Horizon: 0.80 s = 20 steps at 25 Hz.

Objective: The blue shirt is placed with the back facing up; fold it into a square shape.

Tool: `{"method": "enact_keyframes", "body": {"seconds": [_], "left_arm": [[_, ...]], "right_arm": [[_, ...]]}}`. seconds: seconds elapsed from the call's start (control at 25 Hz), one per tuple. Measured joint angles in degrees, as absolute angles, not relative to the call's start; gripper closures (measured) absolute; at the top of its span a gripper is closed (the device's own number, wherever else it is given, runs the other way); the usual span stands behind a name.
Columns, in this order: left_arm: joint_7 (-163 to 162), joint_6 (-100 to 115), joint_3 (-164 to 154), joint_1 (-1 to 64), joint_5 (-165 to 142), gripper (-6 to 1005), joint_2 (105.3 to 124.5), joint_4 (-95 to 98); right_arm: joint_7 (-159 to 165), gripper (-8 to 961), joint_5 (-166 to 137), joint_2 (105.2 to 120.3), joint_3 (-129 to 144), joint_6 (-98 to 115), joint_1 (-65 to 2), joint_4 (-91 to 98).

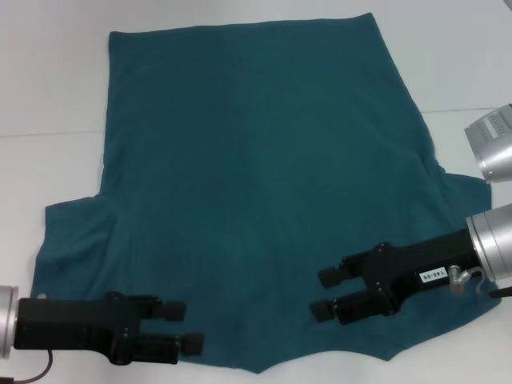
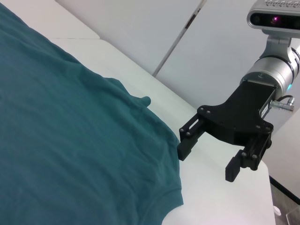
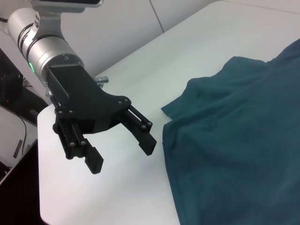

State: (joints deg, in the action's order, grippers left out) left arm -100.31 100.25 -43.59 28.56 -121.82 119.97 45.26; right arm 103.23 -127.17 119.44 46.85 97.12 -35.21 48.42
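The blue shirt (image 1: 256, 176) lies spread flat on the white table (image 1: 48, 80), hem at the far side, short sleeves out to either side, neckline at the near edge. My left gripper (image 1: 186, 326) is open over the shirt's near left part, fingers pointing right. Over the near right part, my right gripper (image 1: 323, 294) is open too, fingers pointing left. Neither holds fabric. The left wrist view shows the right gripper (image 2: 207, 161) just past the shirt (image 2: 70, 140) edge. In the right wrist view, the left gripper (image 3: 123, 157) is beside a sleeve of the shirt (image 3: 234, 140).
A silver camera housing (image 1: 492, 144) of the right arm sits at the right edge of the head view. Bare white table (image 2: 215, 201) surrounds the shirt. The table's edge (image 3: 42, 187) drops off close behind the left gripper, with dark equipment beyond.
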Motion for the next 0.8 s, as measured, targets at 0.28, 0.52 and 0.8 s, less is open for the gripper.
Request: {"method": "enact_keyframes", "body": {"seconds": [0.28,0.52,0.8], "left_arm": [[-100.3,100.3,-43.6,28.6,-121.8,186,119.97,45.3],[-100.4,100.3,-43.6,28.6,-121.8,187,119.97,45.3],[-105.5,98.6,-40.7,28.7,-121.4,186,119.45,45.3]], "right_arm": [[103.2,221,-127.2,119.44,46.8,97.1,-35.1,48.4],[103.4,221,-127.2,119.44,46.8,97.1,-35.2,48.4],[110.2,222,-127.2,119.01,44.9,94.7,-35.9,48.5]]}}
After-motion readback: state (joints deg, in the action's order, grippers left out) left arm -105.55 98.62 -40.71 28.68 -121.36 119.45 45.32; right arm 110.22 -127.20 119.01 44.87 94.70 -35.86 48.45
